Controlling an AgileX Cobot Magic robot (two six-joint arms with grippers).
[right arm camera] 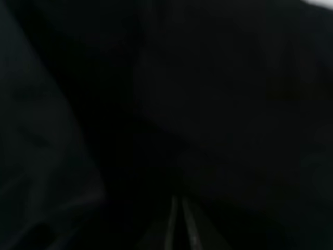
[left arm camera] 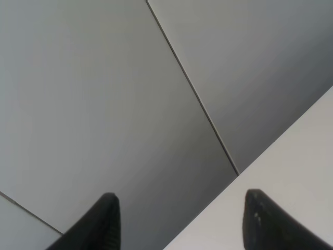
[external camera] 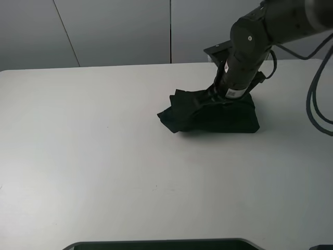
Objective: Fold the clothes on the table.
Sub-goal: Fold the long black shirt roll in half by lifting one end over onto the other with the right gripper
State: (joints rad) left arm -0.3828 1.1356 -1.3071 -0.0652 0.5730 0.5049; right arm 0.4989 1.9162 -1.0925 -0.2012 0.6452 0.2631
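Where the black T-shirt [external camera: 213,115] lies, toward the far right part of the white table [external camera: 104,156], it is bunched into a dark, low heap, with a crumpled flap sticking out on its left side and a flatter, squarer edge on the right. No printed characters show on the fabric as it lies; only plain black cloth faces up. From the upper right the right arm [external camera: 250,47] comes down onto the heap, and its lower end is buried in the cloth, so the right gripper [right arm camera: 179,219] cannot be made out from above. A small white label sits on the arm's wrist [external camera: 235,94], with a dark code patch on it, too small to read. Seen from that wrist, nearly everything is black fabric pressed close; two thin pale edges stand together near the frame's lower middle, the fingers drawn tight together with no gap, though whether cloth is pinched between them I cannot tell.

Off to the other side, the left gripper [left arm camera: 179,221] shows only in its own wrist view: two dark fingertips [left arm camera: 106,219] stand wide apart with nothing between them, pointing past the table's edge at grey wall panels [left arm camera: 104,94] split by a thin seam
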